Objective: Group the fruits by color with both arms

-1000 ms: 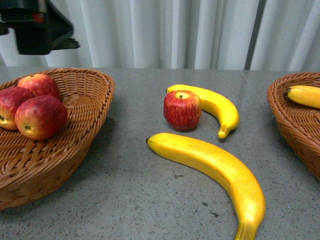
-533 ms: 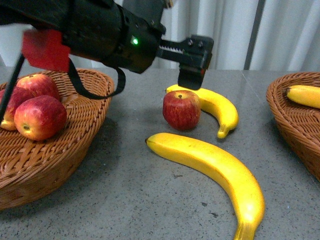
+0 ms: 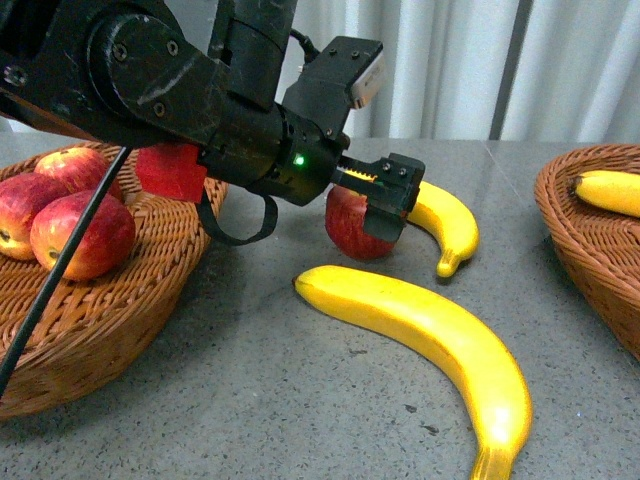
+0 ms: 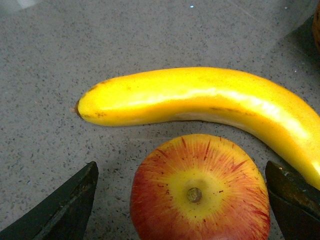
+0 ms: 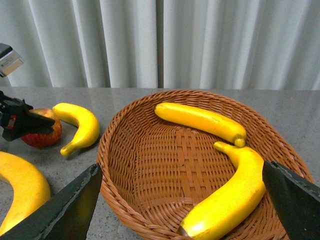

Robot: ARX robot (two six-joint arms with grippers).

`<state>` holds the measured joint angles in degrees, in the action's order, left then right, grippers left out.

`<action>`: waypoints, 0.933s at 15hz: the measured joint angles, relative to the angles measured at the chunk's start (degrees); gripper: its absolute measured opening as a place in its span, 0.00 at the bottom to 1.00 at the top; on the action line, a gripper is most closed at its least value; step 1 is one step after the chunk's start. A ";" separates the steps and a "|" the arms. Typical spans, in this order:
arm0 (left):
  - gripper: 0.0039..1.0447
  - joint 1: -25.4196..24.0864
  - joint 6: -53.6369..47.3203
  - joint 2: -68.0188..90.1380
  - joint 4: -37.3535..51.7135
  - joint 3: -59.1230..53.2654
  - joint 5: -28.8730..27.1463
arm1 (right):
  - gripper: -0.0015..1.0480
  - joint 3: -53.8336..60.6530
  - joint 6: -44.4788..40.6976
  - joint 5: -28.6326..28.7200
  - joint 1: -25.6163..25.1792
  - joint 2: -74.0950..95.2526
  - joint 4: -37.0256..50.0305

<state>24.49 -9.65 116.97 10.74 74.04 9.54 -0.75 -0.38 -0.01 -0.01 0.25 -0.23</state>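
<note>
A red apple (image 3: 348, 228) stands mid-table beside a small banana (image 3: 446, 220). A large banana (image 3: 430, 335) lies nearer me. My left gripper (image 3: 375, 205) is open and down around this apple. In the left wrist view the apple (image 4: 200, 192) sits between the two fingers (image 4: 65, 210), apart from the left one but up against the right one, with the small banana (image 4: 200, 102) just beyond. My right gripper (image 5: 181, 166) is open and empty, hovering over the right basket (image 5: 115, 185), which holds two bananas (image 5: 200, 120). It does not show in the front view.
The left basket (image 3: 120, 330) holds three apples (image 3: 80, 235). The right basket (image 3: 570, 240) stands at the table's right edge with a banana (image 3: 610, 190) showing. White curtains hang behind the table. The left arm's cable crosses in front of the left basket.
My left arm has swung in from the upper left and come down to the apple on the table; its open gripper now straddles the apple. The fruits have not moved.
</note>
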 joint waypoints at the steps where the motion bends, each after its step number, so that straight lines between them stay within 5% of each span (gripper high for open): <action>1: 0.94 0.02 0.17 0.79 -0.79 0.24 0.04 | 0.94 0.00 0.00 0.00 0.00 0.00 0.02; 4: 0.94 -0.28 0.17 2.27 -1.60 0.33 1.42 | 0.94 0.00 0.00 0.02 0.00 0.00 0.00; 7: 0.69 -0.66 0.20 2.29 -1.05 0.33 2.12 | 0.94 0.00 0.00 0.00 0.00 0.00 0.00; 10: 0.65 -0.76 0.35 -0.02 0.09 -1.27 1.27 | 0.94 0.00 0.00 0.00 0.00 0.00 0.00; 14: 0.65 -4.35 7.96 -16.33 2.47 -7.26 -11.41 | 0.94 0.00 0.00 0.02 0.00 0.00 0.00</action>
<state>20.14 -1.69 100.64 13.21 66.78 -1.87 -0.75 -0.38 0.01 -0.01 0.25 -0.23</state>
